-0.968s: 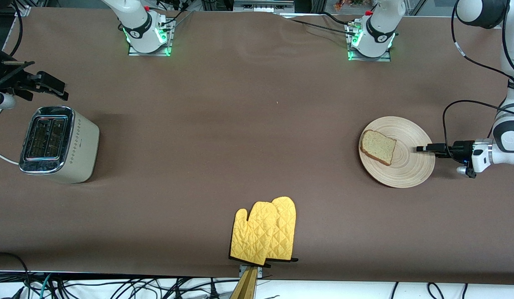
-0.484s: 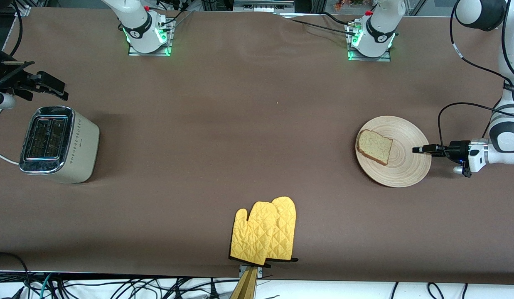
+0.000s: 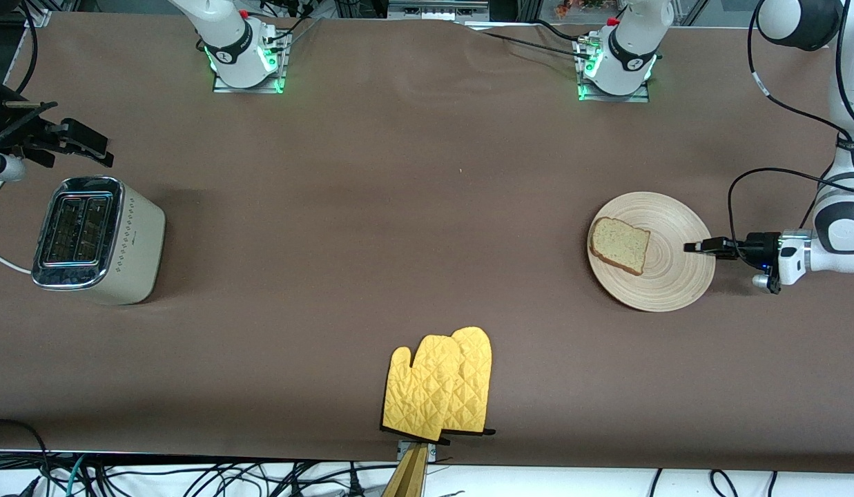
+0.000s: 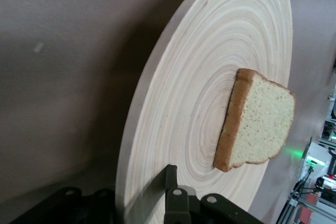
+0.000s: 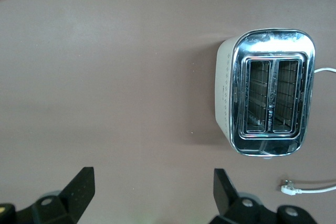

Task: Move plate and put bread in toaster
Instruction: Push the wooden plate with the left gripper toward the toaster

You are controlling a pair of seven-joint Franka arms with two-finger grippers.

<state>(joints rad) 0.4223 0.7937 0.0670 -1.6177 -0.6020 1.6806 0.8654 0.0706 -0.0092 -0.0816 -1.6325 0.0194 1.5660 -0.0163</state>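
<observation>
1. One change stands out: over the last second the left gripper (image 3: 690,247) has clamped down on the rim of the plate (image 3: 675,276), and the plate has slid a little toward the right arm's end of the table, carrying the bread (image 3: 619,246) with it.
2. That suggests the plate move has begun, while the bread step is not yet started.
3. The left wrist view shows the plate's edge pinched between nearly shut jaws, one finger (image 4: 170,179) lying on the plate's upper face.
4. The bread lies flat on the plate, on the part toward the toaster (image 3: 95,238), apart from the gripper.
5. The right gripper (image 5: 152,190) waits above the table near the toaster, its jaws spread wide and holding nothing.
6. The toaster stands at the right arm's end, both slots empty, well apart from the plate.
</observation>
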